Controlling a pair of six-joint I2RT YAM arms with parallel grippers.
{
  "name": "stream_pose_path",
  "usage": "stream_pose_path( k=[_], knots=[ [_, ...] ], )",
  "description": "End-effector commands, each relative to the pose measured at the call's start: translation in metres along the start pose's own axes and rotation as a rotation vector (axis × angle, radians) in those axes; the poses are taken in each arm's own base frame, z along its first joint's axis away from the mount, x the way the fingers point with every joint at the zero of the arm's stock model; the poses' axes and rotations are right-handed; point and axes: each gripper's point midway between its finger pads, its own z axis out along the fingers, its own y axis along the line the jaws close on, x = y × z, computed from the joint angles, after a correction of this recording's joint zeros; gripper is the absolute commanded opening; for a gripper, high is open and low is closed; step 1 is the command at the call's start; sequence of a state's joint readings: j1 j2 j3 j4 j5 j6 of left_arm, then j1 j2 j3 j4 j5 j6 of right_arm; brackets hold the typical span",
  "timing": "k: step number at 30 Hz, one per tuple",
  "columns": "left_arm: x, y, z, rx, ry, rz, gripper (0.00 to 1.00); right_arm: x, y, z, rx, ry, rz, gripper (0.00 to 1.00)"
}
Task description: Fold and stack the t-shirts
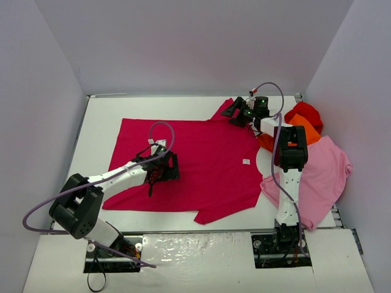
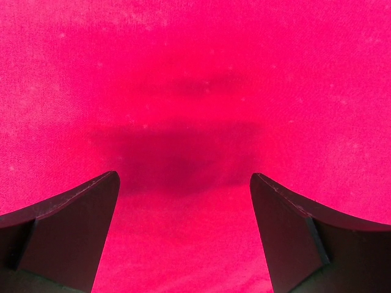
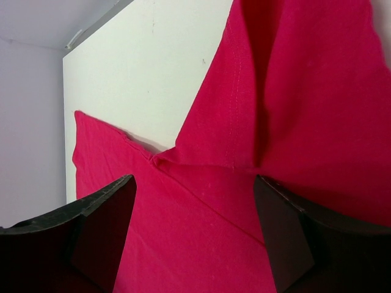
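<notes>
I think I'm starting to fold the red shirt [image 1: 208, 174]. Left pincer [image 1: 164, 168] and right pincer [image 1: 236, 112] both gape open. Next: pinch the one o'clock sleeve [image 3: 299, 91].

1. No text, brand, number or sign can be read in any of the three views.
2. A small white neck tag [image 1: 246, 162] is seen on the raspberry-red t-shirt [image 1: 208, 155] in the top view, but it is too small for any print on it to be made out.
</notes>
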State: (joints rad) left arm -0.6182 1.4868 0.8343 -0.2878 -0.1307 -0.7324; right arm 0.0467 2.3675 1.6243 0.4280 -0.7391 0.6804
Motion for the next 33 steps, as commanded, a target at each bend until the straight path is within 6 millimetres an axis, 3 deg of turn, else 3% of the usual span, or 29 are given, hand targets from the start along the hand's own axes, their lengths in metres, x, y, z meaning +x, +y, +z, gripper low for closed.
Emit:
stream_pose_path(
  k=[1,5,11,25,29,33],
  knots=[
    [-0.028,-0.019,-0.010,0.048,-0.070,-0.005,0.86,-0.022,0.007,0.003,-0.008,-0.059,-0.035,0.74],
    [-0.027,-0.019,-0.010,0.045,-0.067,-0.003,0.86,-0.028,0.014,0.007,-0.046,-0.078,-0.031,0.72],
    [-0.028,-0.019,-0.009,0.044,-0.068,-0.001,0.86,-0.031,0.020,0.015,-0.070,-0.091,-0.025,0.60],
    [-0.024,-0.017,-0.006,0.037,-0.057,0.010,0.86,-0.031,0.023,0.021,-0.072,-0.101,-0.037,0.10],
    [-0.024,-0.016,-0.006,0.035,-0.057,0.008,0.86,-0.029,0.025,0.022,-0.068,-0.099,-0.047,0.01],
    [-0.023,-0.016,-0.008,0.038,-0.058,0.007,0.86,-0.033,0.029,0.021,-0.060,-0.110,-0.059,0.00]
  ],
)
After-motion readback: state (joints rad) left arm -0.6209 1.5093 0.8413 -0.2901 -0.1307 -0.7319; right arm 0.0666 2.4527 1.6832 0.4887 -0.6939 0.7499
